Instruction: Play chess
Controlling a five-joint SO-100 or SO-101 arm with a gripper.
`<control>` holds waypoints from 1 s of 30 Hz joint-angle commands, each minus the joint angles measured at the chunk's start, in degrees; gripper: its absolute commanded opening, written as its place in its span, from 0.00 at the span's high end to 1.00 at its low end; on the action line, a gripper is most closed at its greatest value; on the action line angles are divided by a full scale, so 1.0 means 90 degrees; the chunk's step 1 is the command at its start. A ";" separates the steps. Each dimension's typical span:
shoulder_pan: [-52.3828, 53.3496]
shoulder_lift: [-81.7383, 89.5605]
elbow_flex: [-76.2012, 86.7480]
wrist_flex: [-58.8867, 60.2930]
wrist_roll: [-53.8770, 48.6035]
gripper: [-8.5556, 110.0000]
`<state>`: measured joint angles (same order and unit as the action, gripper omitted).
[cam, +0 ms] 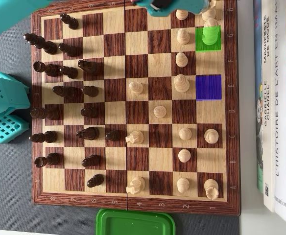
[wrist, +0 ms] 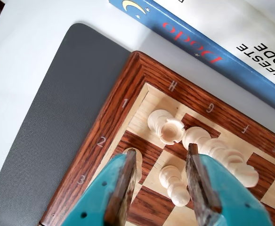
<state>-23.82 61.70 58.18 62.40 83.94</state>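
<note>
My gripper (wrist: pixel 158 181) hangs open and empty over the chessboard (cam: pixel 133 199) corner near the books (cam: pixel 275 98), jaws above the white pieces; the game looks mid-play, and this move's piece is not yet lifted.

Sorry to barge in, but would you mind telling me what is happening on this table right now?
A teal gripper is open above the corner of a chessboard, over the light pieces near H1. A light pawn stands below its fingers, not yet gripped. In the overhead view a green square marks a light piece and a blue square marks an empty one. A game is midway.
</note>
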 commanded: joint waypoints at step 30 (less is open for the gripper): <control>0.0088 -0.0146 -0.0459 -0.0098 0.0029 0.79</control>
<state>-22.76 59.77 56.51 62.40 83.94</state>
